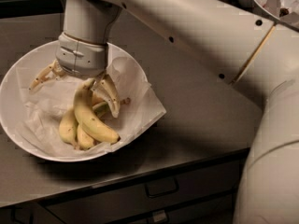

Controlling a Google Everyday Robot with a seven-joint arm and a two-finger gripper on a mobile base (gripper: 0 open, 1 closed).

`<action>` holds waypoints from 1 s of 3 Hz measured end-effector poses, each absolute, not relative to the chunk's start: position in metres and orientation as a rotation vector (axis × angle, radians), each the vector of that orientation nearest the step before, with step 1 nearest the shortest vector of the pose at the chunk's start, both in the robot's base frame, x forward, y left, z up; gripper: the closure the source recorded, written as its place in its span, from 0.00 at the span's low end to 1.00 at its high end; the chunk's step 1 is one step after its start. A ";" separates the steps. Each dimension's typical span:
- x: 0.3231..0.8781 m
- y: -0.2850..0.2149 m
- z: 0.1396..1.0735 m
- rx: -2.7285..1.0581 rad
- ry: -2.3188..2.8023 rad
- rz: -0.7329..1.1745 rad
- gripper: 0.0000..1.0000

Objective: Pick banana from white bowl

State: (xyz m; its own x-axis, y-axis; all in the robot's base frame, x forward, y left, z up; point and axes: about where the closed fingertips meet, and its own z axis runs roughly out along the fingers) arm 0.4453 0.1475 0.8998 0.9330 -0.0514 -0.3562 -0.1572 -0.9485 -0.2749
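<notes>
A dark grey countertop carries the wide, shallow white bowl, lined with crumpled white paper. The long curved yellow banana lies inside among shorter bananas. The beige gripper hangs over it, its 2 fingers spread wide either side of the banana's upper end.

The dark grey tabletop carries the white bowl near its left front edge, with the crumpled paper lining spilling over the rim. The hand hangs inside the bowl, fingers spread wide.
</notes>
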 end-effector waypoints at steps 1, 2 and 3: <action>0.448 0.155 0.889 -2.825 0.168 0.553 0.15; 0.450 0.161 0.886 -2.854 0.212 0.547 0.22; 0.451 0.157 0.889 -2.881 0.286 0.516 0.29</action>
